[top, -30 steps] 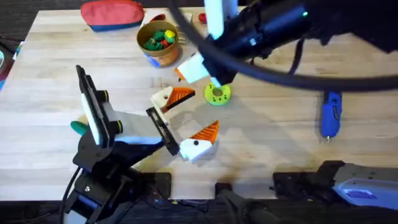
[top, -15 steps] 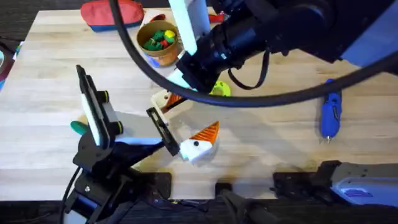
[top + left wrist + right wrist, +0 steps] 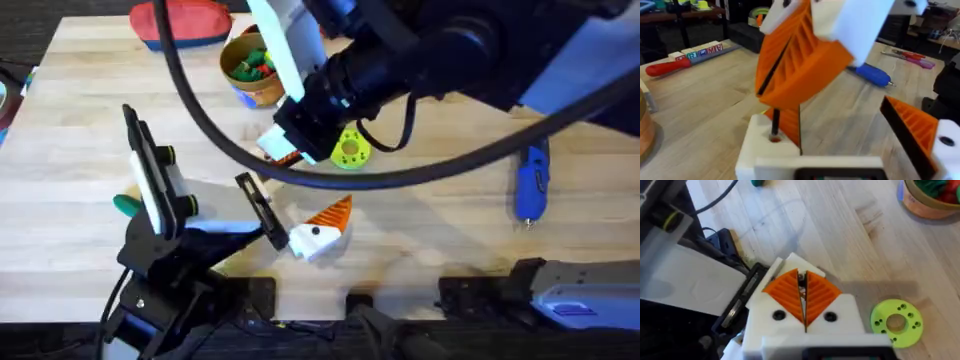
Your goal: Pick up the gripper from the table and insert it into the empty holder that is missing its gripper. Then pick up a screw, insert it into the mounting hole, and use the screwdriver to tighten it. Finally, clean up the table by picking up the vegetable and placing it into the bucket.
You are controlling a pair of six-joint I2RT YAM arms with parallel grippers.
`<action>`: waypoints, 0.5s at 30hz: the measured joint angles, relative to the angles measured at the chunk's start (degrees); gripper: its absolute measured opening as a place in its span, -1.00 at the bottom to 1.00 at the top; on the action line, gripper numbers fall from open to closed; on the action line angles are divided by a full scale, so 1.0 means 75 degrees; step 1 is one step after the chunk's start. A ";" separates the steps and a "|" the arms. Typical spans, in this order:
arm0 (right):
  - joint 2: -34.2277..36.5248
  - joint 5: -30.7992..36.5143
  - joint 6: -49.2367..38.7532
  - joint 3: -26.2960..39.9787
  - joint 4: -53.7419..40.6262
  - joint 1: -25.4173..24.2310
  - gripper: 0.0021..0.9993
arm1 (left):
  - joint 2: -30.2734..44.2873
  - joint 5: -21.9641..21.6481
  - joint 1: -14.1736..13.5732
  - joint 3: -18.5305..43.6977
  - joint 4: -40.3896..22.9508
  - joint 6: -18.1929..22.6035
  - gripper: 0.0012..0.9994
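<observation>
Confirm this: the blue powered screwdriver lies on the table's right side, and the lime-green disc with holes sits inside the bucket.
Not quite. The lime-green disc lies on the table beside the right gripper, not inside the bucket, as the overhead view shows. The blue screwdriver does lie at the right.

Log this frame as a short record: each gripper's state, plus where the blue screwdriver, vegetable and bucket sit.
right gripper: shut on thin dark piece, above a white block
left gripper: open
screwdriver: lying on the table's right side, untouched
vegetable: on the table beside the left arm
bucket: far side, toy pieces inside
</observation>
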 joint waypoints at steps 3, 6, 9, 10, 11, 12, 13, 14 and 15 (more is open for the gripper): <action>0.0070 0.0028 0.0000 0.0003 -0.0003 0.0027 -1.00 | 0.0000 0.0000 0.0000 0.0000 0.0000 0.0009 0.98; 0.0145 0.0033 -0.0002 0.0003 -0.0006 0.0067 -1.00 | 0.0000 0.0000 0.0000 0.0000 0.0000 0.0017 0.98; 0.0209 0.0057 -0.0002 0.0000 -0.0006 0.0116 -1.00 | 0.0000 0.0000 0.0000 0.0000 0.0000 0.0017 0.98; 0.0234 0.0060 -0.0002 0.0002 -0.0005 0.0135 -1.00 | -0.0002 0.0000 0.0000 0.0000 0.0000 0.0017 0.98; 0.0260 0.0067 -0.0001 0.0001 -0.0002 0.0155 -1.00 | -0.0003 0.0000 0.0000 0.0000 0.0000 0.0017 0.98; 0.0282 0.0077 0.0000 0.0001 0.0000 0.0176 -1.00 | -0.0001 0.0000 0.0000 0.0000 0.0000 0.0018 0.98; 0.0294 0.0083 -0.0002 0.0003 0.0003 0.0192 -1.00 | -0.0003 0.0003 0.0000 0.0000 -0.0003 0.0017 0.98; 0.0305 0.0080 -0.0002 0.0000 0.0004 0.0202 -1.00 | -0.0001 0.0003 0.0000 0.0000 -0.0002 0.0017 0.98; 0.0305 0.0083 -0.0001 0.0002 0.0009 0.0214 -1.00 | -0.0001 0.0003 0.0000 0.0000 0.0000 0.0017 0.98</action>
